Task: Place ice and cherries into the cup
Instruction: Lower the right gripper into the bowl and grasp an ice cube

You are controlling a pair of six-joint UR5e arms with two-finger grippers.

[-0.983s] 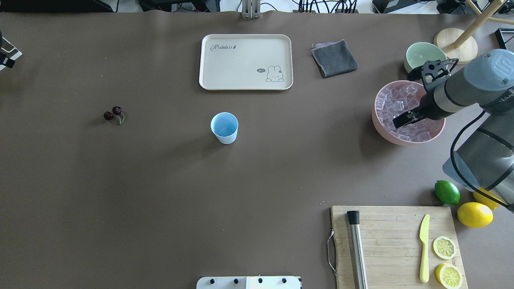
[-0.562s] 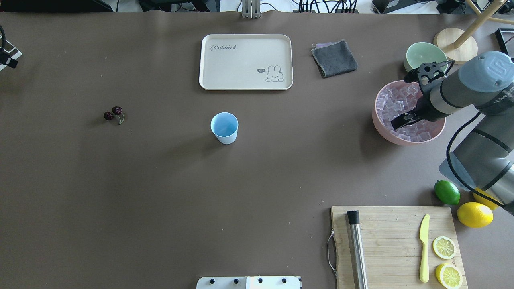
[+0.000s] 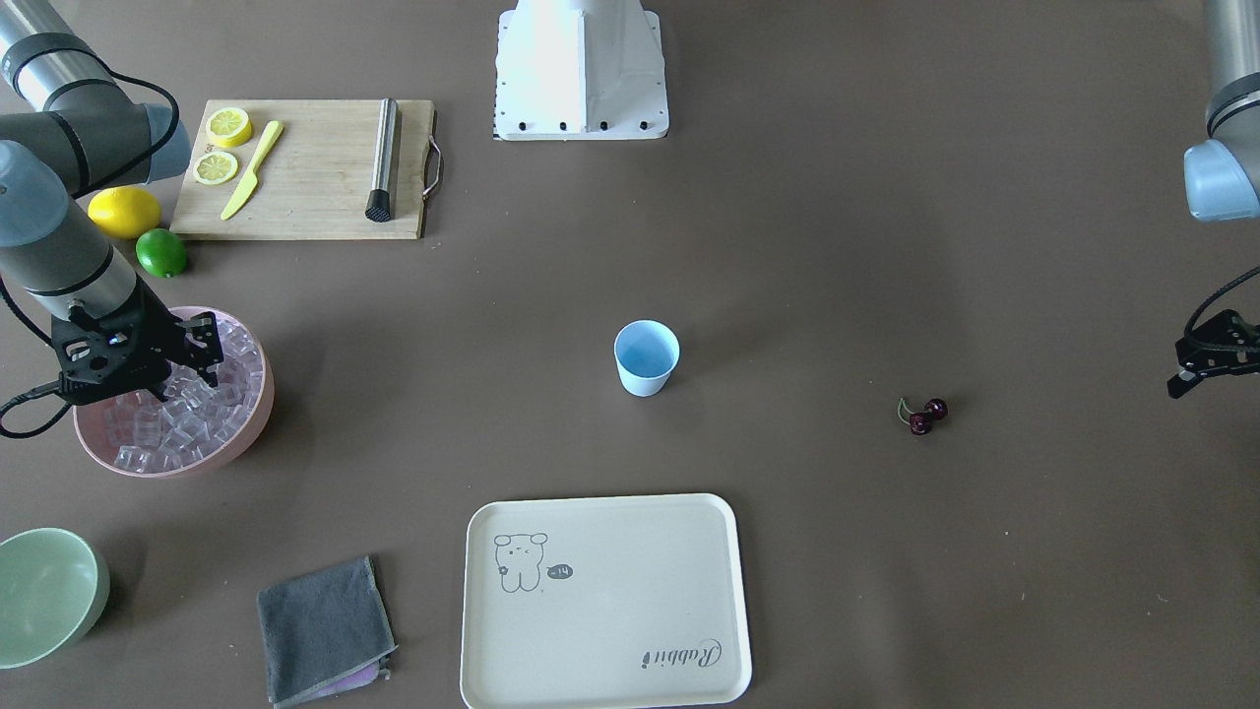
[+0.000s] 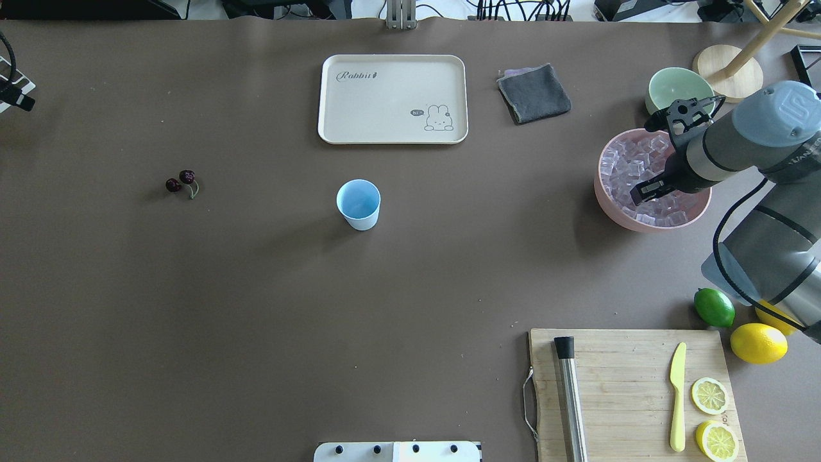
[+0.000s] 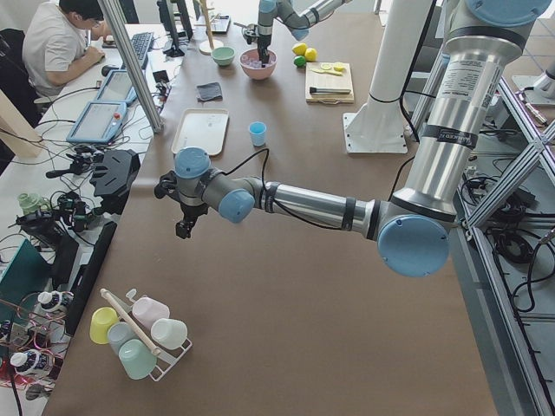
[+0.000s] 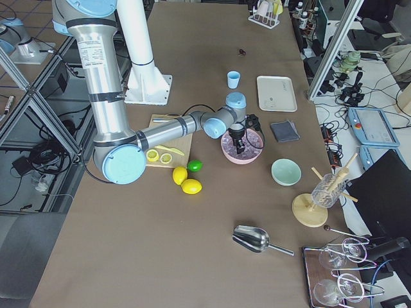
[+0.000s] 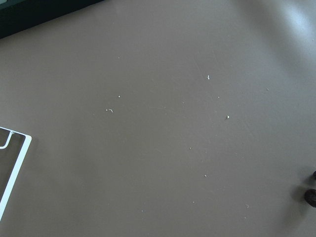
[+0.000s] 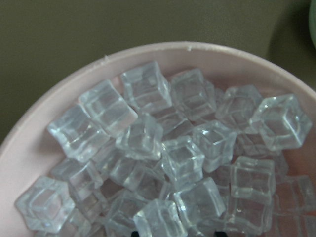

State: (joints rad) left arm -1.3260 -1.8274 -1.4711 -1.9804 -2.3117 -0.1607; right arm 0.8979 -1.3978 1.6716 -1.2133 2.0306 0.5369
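Note:
The ice [image 4: 632, 168] is a heap of clear cubes in a pink bowl [image 4: 609, 205] at the right; it fills the right wrist view [image 8: 182, 158]. My right gripper [image 4: 648, 191] is down among the cubes, with its jaws apart and only the tips showing at the bottom edge of that view. The light-blue cup [image 4: 358, 203] stands upright and empty mid-table, also in the front view [image 3: 647, 356]. The cherries [image 4: 181, 181] lie on the table far left of the cup. My left gripper [image 3: 1206, 364] hovers at the table's left edge, away from them. I cannot tell whether it is open.
A cream tray [image 4: 392, 97] and a grey cloth [image 4: 533, 94] lie at the back. A pale green bowl [image 4: 677, 86] sits behind the pink bowl. A lime [image 4: 714, 307], lemons [image 4: 758, 342] and a cutting board [image 4: 632, 391] with a knife are at the front right.
My right wrist has shifted slightly over the pink bowl, with the gripper still among the ice. The left gripper has edged a little inward at the table's left edge.

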